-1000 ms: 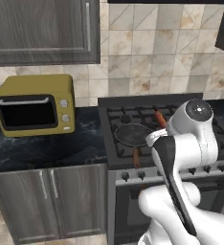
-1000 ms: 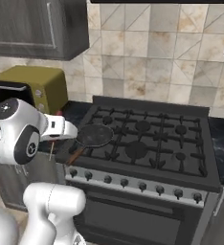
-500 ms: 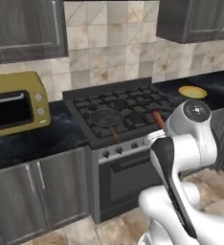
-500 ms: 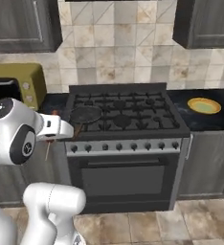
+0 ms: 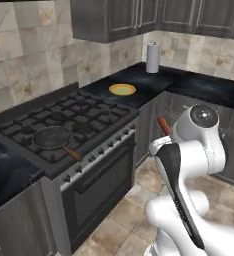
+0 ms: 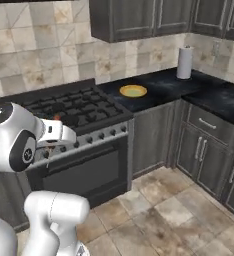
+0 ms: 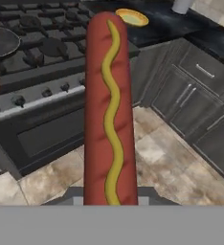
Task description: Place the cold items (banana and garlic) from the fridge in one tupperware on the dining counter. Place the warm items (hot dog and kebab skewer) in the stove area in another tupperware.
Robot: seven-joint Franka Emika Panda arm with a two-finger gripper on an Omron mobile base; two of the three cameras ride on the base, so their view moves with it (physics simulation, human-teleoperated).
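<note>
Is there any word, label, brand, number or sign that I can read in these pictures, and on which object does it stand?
None: no readable text in any view.
The stove knobs carry no legible marks.
The hot dog bears a yellow wavy line, not writing.
The yellow plate and paper towel roll are plain.

A: What does the robot look like?
B: A glossy white arm [image 5: 189, 165] built from rounded, bulbous segments.
A: Any markings?
B: Dark grey joint bands, and a round grey cap with a small centre dot.
</note>
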